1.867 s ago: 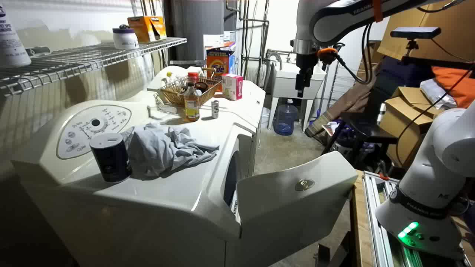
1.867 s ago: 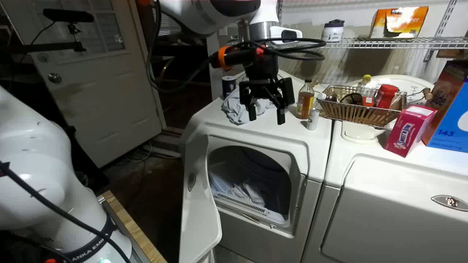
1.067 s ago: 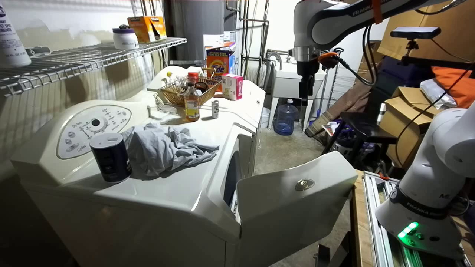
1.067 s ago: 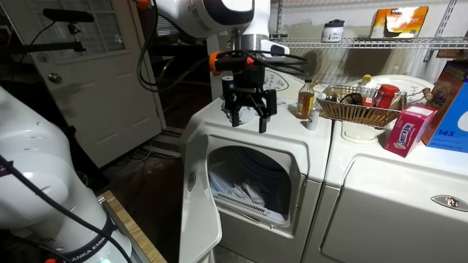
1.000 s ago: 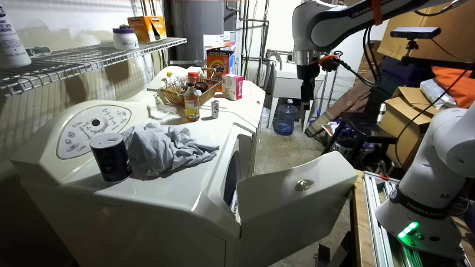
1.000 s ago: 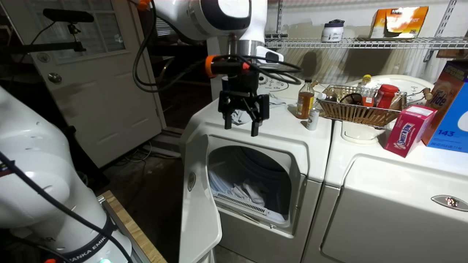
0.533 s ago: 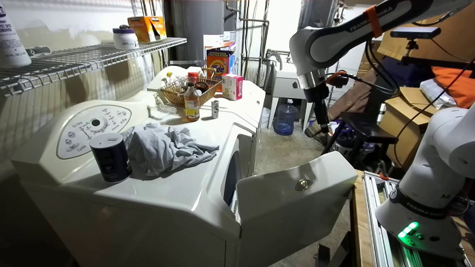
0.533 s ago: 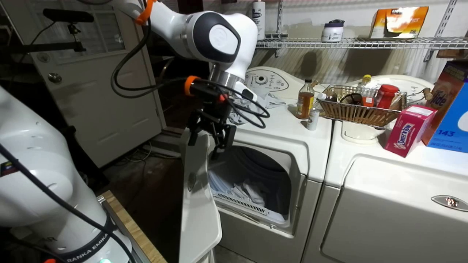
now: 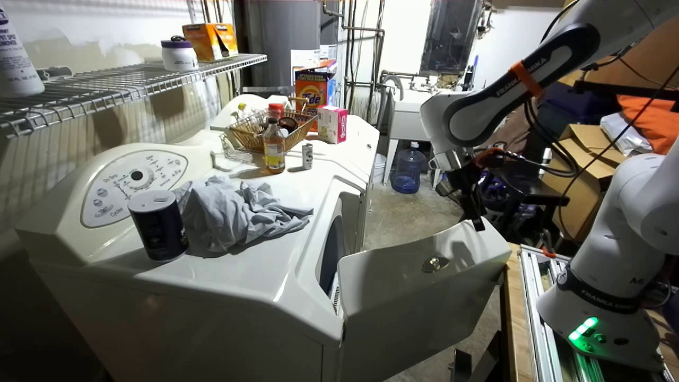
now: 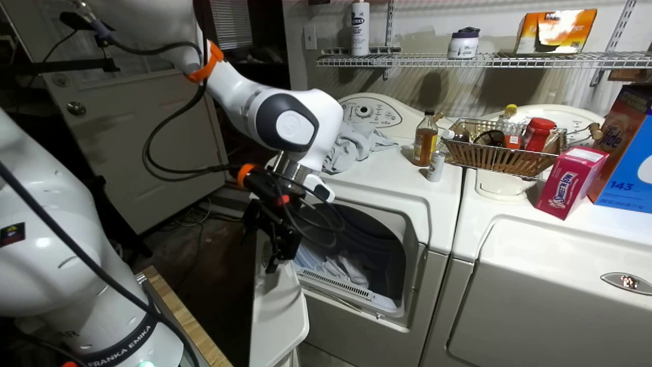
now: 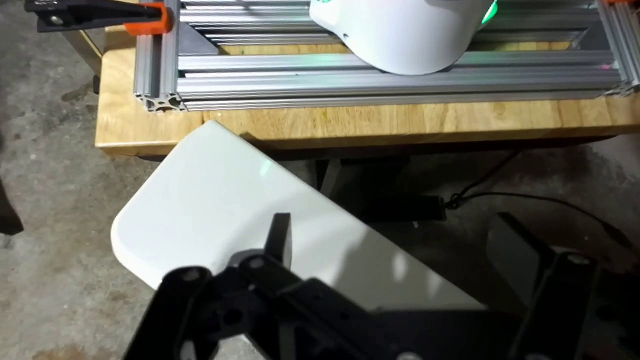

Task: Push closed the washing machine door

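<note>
Out in front of the washing machine [image 9: 212, 307], the washing machine door [image 9: 408, 302] stands wide open, its free end near the wooden counter [image 11: 320, 124]. The drum opening [image 10: 372, 229] lies uncovered, with clothes [image 10: 346, 270] showing inside, so I judge that none of the closing is done yet; what is left is the whole swing toward the machine and a last press to seat it. The hand [image 11: 392, 240] hangs at the door's upper part, fingers [image 11: 279, 235] spread well apart, with nothing clasped between them. In the wrist view one finger lies over the door's white face while its mate stands beyond the edge, and in an exterior view a fingertip [image 9: 479, 225] overlaps the top of the door. Whether it actually touches, I cannot tell. Likely the present step is finding a good place from which to push.
</note>
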Controlling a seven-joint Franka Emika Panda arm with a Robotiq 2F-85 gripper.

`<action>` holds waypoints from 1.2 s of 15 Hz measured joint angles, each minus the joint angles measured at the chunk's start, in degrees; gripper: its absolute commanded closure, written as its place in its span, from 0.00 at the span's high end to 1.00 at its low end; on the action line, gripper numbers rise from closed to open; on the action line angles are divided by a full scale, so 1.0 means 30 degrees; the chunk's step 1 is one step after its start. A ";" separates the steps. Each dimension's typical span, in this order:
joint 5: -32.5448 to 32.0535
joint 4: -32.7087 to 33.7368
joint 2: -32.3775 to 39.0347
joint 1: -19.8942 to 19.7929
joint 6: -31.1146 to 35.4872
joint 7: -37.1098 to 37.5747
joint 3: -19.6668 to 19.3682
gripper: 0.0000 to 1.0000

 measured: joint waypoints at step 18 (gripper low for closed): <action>0.0124 -0.1546 0.2639 0.0231 0.2918 0.2123 0.0633 1.00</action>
